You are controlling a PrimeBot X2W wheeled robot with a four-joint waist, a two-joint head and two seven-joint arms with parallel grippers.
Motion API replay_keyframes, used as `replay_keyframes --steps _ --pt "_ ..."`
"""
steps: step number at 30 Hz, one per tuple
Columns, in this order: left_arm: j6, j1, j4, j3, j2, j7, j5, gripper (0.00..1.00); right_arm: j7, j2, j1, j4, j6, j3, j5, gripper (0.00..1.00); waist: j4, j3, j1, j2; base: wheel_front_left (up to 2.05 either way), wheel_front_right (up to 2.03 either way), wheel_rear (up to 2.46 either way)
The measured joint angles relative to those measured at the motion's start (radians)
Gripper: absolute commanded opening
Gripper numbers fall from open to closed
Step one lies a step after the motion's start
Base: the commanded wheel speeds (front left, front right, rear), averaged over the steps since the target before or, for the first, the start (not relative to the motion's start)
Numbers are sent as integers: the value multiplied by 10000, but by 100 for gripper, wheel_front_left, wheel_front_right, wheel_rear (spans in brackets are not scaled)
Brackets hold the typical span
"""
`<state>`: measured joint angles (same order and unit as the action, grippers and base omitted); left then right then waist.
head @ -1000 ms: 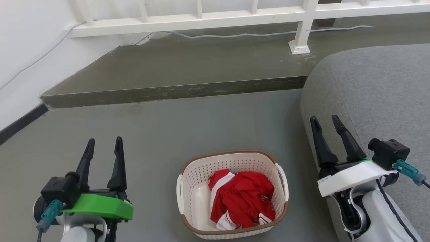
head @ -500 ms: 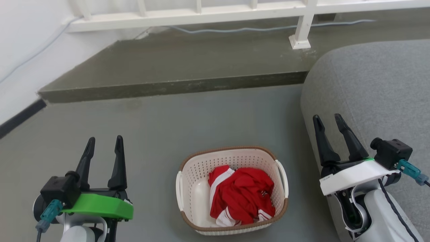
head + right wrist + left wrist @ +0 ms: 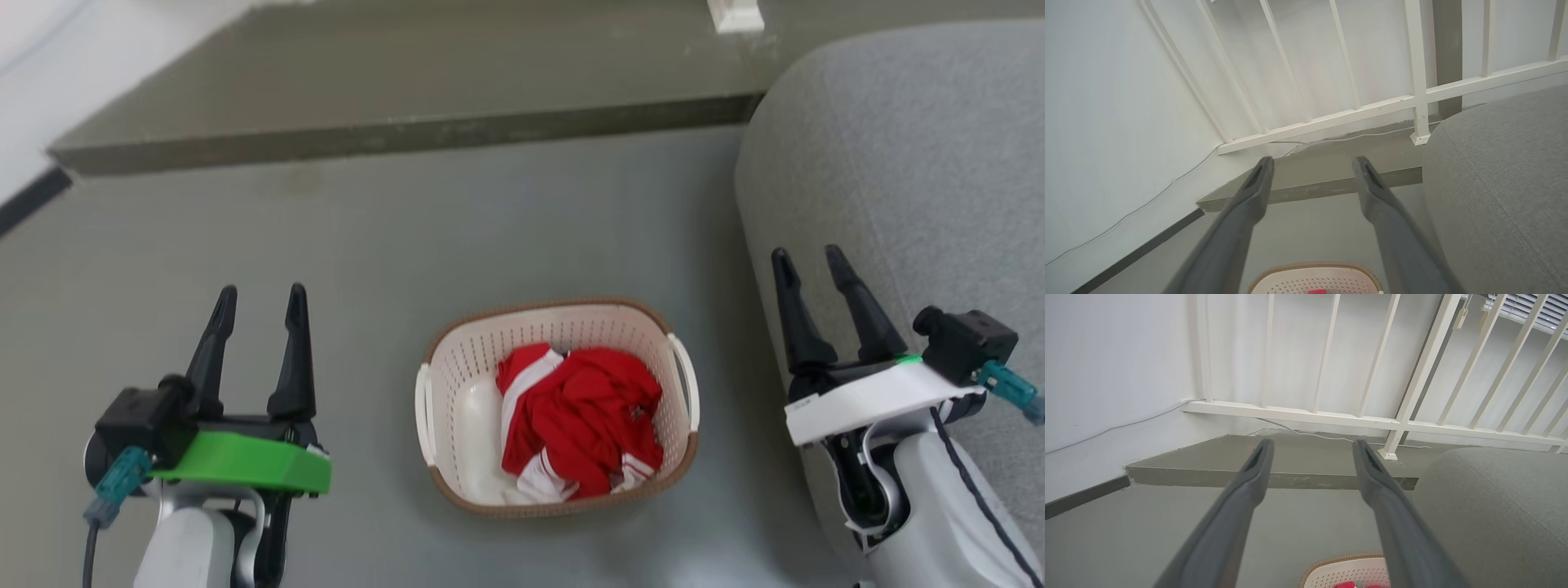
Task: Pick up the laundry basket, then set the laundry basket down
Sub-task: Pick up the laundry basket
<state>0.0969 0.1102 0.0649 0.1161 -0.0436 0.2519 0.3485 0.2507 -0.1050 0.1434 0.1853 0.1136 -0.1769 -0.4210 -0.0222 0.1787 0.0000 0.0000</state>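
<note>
The laundry basket [image 3: 457, 408] stands on the grey floor, cream-white with a brown rim and white side handles, holding a red and white garment [image 3: 575, 416]. My left gripper [image 3: 261, 298] hangs open to the basket's left, above the floor. To the basket's right, my right gripper [image 3: 808, 260] is open beside the sofa. Neither touches the basket. Both wrist views catch the basket's far rim [image 3: 1347, 557] [image 3: 1314, 267] below the open left gripper [image 3: 1310, 445] and right gripper [image 3: 1310, 163].
A grey sofa [image 3: 898, 147] rises close on the right, next to my right arm. A raised floor step [image 3: 392, 135] runs across the back, with a white railing [image 3: 1331, 416] and a cable behind it. A white wall [image 3: 33, 98] closes the left.
The head camera has tilted down: the basket sits higher in the picture and the railing has left the top edge. Both grippers stay open at the basket's sides.
</note>
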Motion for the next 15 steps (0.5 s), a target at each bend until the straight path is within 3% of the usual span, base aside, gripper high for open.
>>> replay_keyframes --steps 15 --pt "98 1611 1369 546 48 2 242 100 38 -203 1452 1400 4 73 261 100 2 2036 0 0 0 0 0"
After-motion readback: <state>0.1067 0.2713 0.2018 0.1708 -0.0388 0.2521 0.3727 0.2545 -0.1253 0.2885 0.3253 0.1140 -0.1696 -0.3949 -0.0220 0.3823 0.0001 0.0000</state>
